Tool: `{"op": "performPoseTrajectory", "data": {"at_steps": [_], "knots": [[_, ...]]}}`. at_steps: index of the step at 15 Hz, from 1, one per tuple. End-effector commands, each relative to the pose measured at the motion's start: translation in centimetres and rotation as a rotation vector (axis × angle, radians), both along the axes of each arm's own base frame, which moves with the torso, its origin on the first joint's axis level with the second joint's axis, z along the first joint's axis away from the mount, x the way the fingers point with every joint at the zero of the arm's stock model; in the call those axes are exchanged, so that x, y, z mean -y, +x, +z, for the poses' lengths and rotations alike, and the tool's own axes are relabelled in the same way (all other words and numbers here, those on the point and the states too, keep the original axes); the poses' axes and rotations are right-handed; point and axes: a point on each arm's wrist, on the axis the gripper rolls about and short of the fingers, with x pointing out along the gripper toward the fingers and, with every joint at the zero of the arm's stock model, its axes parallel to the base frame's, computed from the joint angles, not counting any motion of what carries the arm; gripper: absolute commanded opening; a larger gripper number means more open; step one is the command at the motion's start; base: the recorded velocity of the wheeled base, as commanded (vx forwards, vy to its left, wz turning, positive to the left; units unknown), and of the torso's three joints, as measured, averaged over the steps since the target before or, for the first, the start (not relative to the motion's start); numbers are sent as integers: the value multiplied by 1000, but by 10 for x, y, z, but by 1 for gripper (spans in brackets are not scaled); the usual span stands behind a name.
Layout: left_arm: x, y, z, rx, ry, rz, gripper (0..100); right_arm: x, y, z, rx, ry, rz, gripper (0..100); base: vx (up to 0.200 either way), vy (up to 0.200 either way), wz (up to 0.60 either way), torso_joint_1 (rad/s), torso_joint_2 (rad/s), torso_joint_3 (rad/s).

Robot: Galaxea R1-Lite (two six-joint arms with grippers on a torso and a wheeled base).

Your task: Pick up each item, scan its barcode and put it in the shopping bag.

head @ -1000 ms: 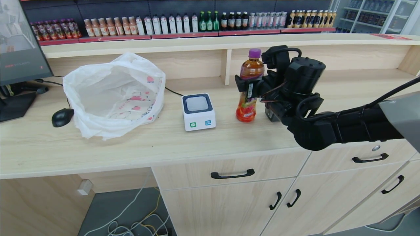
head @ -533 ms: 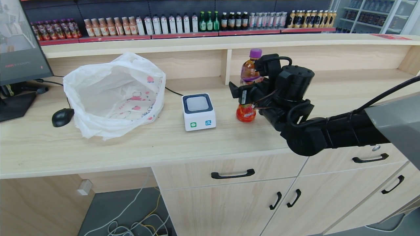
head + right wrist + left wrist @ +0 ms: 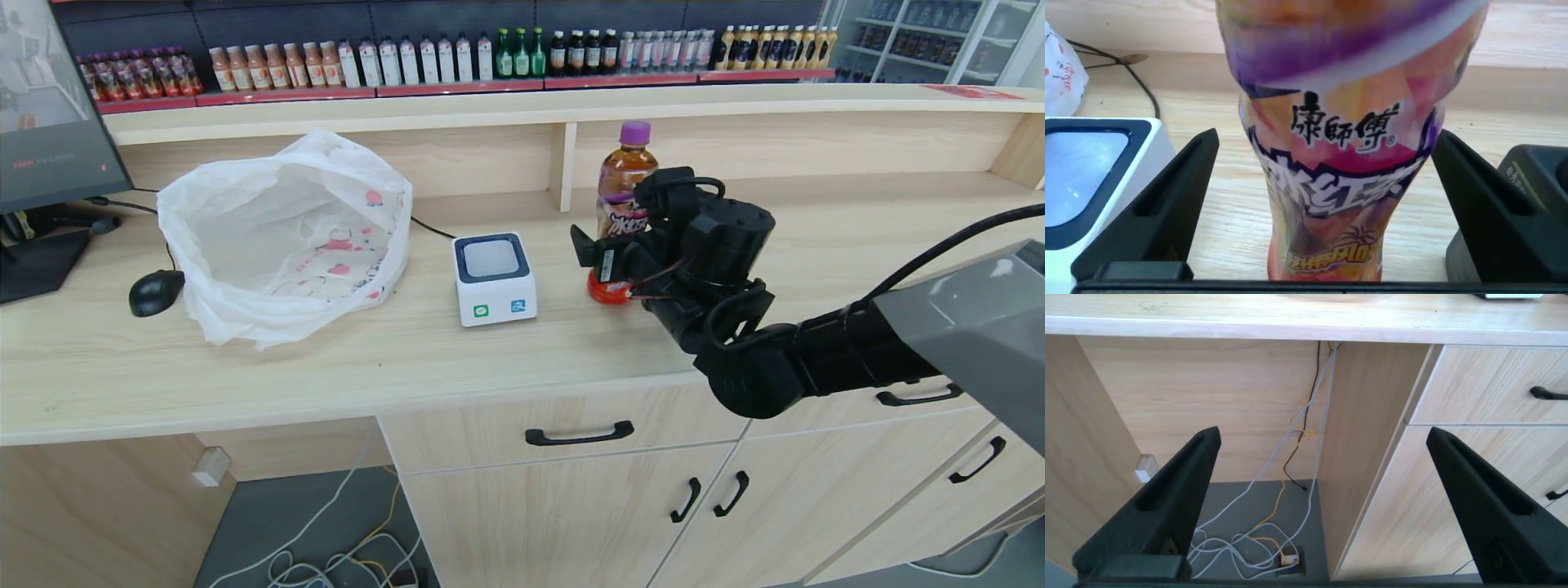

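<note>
**Bottle.** The bottle [image 3: 624,175] stands upright on the counter [image 3: 408,351], just right of the scanner [image 3: 494,278]. It has a purple cap and amber drink in its shoulder. In the right wrist view we see its wrap [image 3: 1339,163], orange, pink and purple, with a row of dark characters on a pale band and larger white characters below.

**Right gripper.** We find the right gripper [image 3: 618,245] low around the bottle. Its fingers [image 3: 1151,220] are spread, one on each side, and it is released rather than clamped.

**Left gripper.** The left gripper [image 3: 1323,457] is just above counter height. Its fingers are wide apart and hold nothing.

**Surroundings.**
- The scanner is a white box with a grey window on top and two small icons on its front, one green and one blue.
- The bag [image 3: 286,237] lies open left of the scanner, white with red print.
- A mouse [image 3: 155,292] sits at the bag's left.
- A monitor [image 3: 49,106] lies beyond the mouse. Its bezel lettering is too small for us to read.
- Bottled drinks line the shelf [image 3: 457,57] behind.
</note>
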Motion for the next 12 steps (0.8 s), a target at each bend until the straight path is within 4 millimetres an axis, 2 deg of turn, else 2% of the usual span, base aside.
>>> {"op": "performPoseTrajectory", "data": {"at_steps": [1, 11, 12], "knots": [[0, 0, 0, 0, 0, 0, 100, 1, 3, -5, -6, -4, -4, 100, 0, 0, 0, 0, 0, 0], [0, 0, 0, 0, 0, 0, 100, 2, 9, -11, -12, 7, -11, 100, 0, 0, 0, 0, 0, 0], [0, 0, 0, 0, 0, 0, 100, 2, 9, -10, -11, 8, -12, 0, 0, 0, 0, 0, 0, 0]]}}
